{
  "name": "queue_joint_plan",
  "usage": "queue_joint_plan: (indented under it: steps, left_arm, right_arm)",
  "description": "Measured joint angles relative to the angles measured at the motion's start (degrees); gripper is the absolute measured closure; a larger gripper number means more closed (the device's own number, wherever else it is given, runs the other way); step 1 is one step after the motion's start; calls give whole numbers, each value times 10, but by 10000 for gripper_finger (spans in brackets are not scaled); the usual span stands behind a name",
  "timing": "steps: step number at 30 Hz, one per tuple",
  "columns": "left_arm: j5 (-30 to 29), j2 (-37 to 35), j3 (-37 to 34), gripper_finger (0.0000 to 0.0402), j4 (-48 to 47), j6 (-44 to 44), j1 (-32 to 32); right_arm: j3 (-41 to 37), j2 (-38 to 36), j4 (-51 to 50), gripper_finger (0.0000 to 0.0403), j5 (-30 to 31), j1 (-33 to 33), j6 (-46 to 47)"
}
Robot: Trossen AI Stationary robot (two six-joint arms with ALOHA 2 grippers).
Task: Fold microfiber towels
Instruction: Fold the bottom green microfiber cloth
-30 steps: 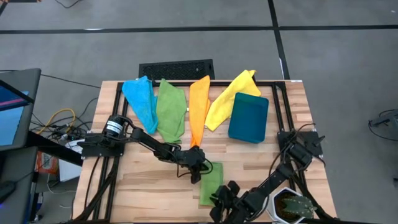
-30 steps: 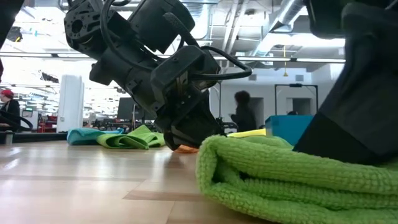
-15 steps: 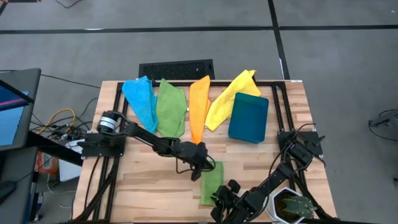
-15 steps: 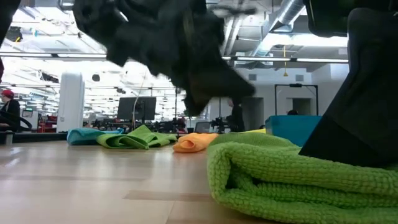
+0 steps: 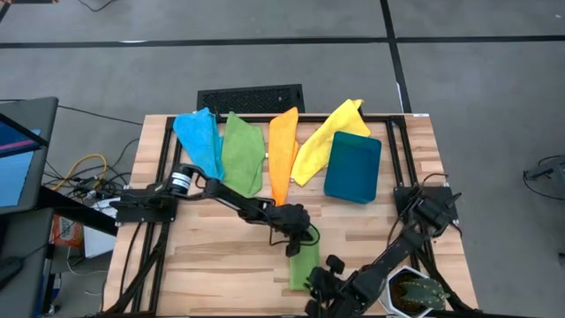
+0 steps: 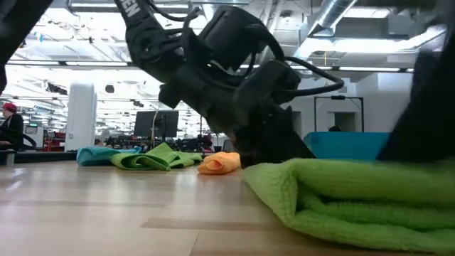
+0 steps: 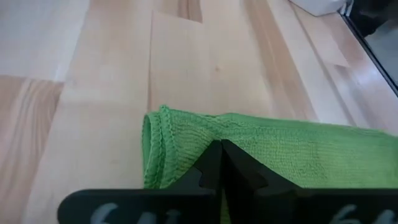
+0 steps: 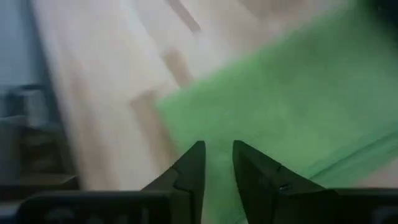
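A folded green towel point(image 5: 305, 263) lies flat on the wooden table near its front edge, and also shows in the low view point(image 6: 355, 195). My left gripper point(image 5: 305, 237) is shut and set on the towel's far end point(image 7: 186, 134). My right gripper point(image 5: 320, 281) hovers over the towel's near end. Its fingers point(image 8: 217, 158) are open by a narrow gap, with only the green cloth point(image 8: 280, 93) showing beyond them. Blue point(image 5: 199, 141), green point(image 5: 241, 155), orange point(image 5: 282, 150) and yellow point(image 5: 322, 141) towels lie spread along the far side. My left gripper rests its shut fingertips point(image 7: 221, 152) on the top layer of the folded green towel, close to its far folded edge point(image 7: 155, 143). The fingers slant down from the table's far left side. The towel lies flat on the table under them.
A dark teal bin point(image 5: 353, 166) stands at the far right, partly over the yellow towel. A black frame point(image 5: 159, 132) runs along the table's edges. Bare wood point(image 5: 212, 265) lies left of the folded towel.
My left gripper has travelled toward the table's right, from beside the orange towel's tip onto the far end of the folded green towel. My right gripper has risen off the towel's near end. The towel's bulging fold now lies flatter.
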Motion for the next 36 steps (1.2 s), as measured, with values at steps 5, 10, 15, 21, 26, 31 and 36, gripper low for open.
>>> queue_joint_plan:
  steps: [5, 10, 15, 21, 26, 31, 36]
  left_arm:
    - [2, 3, 5, 401, -7, 0, 4]
    - [2, 3, 4, 401, -10, -2, 6]
    - [0, 3, 4, 401, -11, -2, 6]
    - [-1, 4, 4, 401, -12, -3, 6]
    - [-4, 4, 4, 401, -12, -3, 6]
    - [-7, 4, 3, 401, -11, -3, 6]
    - [-20, 5, 3, 401, -8, -6, 7]
  right_arm:
    - [46, -41, -8, 296, -12, -4, -185]
    - [66, -25, -20, 296, -54, -14, -270]
    - [63, -9, -58, 278, -75, -22, -272]
    - [65, -11, -58, 194, -131, -30, -276]
    - [64, -4, -67, 139, -131, -29, -277]
    - [53, 20, -83, 134, -129, -29, -273]
    - [56, 51, -83, 134, -144, -24, -286]
